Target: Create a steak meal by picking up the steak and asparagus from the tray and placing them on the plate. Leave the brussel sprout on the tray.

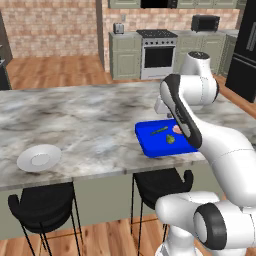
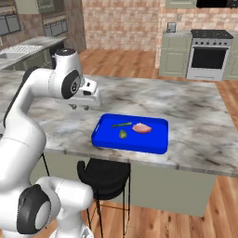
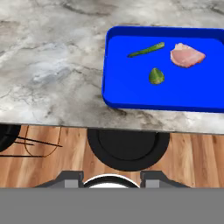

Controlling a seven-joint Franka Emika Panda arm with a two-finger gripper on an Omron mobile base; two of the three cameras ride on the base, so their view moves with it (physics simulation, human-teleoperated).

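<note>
**Steak and asparagus on the tray, before the first pick**

Steak [image 3: 187, 55] lies at about 2 o'clock on the blue tray [image 3: 131, 94] in the hand view, with the asparagus [image 3: 146, 50] at 11 o'clock and the brussel sprout [image 3: 156, 76] near centre; the three sit apart, none touching. The gripper [image 2: 80, 107] hangs above the table [image 2: 195, 116], beside the tray's edge and clear of its contents; its jaws are open.

Judged step: reaching for the first item. A good approach would centre over the steak, descend vertically and close across its narrower width, keeping clear of the sprout. The asparagus would call for jaws turned across the stalk.

The plate [image 1: 39, 158] rests well apart from the tray, toward the table's other end, so a long carry is likely. The table is grey marble; black stools [image 1: 42, 210] stand beneath it. A stove [image 1: 157, 53], pale cabinets [image 1: 125, 55], brick walls and a wooden floor lie behind.
</note>
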